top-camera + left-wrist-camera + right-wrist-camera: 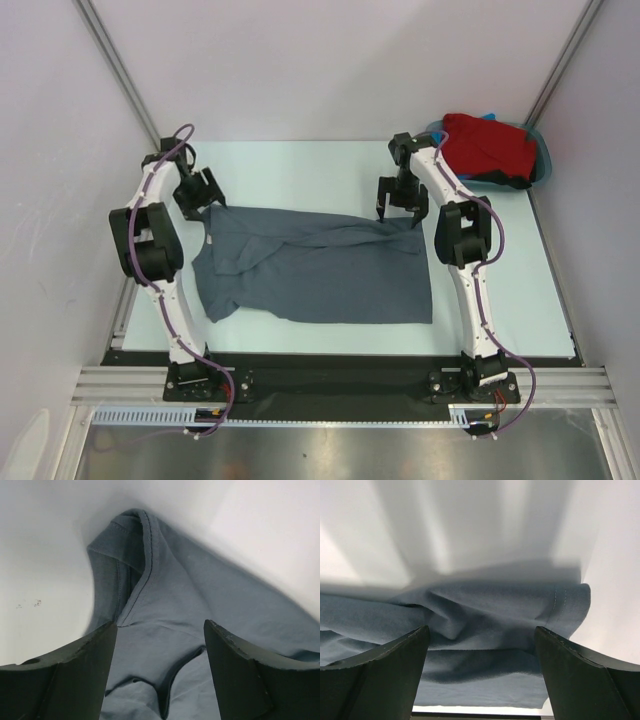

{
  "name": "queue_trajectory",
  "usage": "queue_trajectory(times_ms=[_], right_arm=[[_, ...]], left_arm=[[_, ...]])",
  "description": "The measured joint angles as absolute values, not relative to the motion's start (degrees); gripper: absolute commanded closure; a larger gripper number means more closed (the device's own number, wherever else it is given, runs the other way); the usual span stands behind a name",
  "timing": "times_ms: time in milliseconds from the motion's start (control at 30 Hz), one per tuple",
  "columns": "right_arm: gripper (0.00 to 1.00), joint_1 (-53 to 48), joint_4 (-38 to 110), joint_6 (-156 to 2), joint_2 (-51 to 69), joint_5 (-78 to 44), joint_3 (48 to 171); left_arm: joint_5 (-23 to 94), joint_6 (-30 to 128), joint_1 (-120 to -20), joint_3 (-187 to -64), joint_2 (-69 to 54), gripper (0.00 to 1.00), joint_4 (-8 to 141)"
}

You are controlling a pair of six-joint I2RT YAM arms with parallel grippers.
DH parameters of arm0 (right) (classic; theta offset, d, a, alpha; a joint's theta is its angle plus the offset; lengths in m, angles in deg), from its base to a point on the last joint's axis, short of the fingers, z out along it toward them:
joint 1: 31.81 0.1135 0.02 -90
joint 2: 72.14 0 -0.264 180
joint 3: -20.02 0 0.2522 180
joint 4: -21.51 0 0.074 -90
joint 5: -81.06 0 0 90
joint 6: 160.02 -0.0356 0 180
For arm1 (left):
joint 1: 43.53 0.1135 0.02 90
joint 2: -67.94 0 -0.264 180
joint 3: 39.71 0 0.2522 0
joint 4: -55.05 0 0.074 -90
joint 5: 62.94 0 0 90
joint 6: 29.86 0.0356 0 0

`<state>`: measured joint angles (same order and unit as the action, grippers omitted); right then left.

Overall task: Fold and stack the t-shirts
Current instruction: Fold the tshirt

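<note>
Hovering with left gripper (207, 200) released, jaws straddling a stitched edge of the grey t-shirt (320, 270) without pinching. Hovering with right gripper (400, 216) released too, jaws straddling its bunched corner.

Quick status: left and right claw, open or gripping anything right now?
Left claw: open, over the grey t-shirt, nothing held.
Right claw: open, over the same shirt, nothing held.
</note>
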<state>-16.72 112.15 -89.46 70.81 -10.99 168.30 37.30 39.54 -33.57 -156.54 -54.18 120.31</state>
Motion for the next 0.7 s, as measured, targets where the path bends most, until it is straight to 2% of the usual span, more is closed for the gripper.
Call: queue_trajectory(times_ms=[133,700], right_arm=[[0.07,-16.96,112.15,-89.46,71.01,-11.03,168.30],[0.07,-17.81,112.15,-89.46,71.78,-11.95,168.63]], left_arm=[[37.30,39.17,-34.01,-156.32,-54.23,0.32,119.79],[34.70,39.21,-34.99,-155.38,-56.08,0.37,117.91]])
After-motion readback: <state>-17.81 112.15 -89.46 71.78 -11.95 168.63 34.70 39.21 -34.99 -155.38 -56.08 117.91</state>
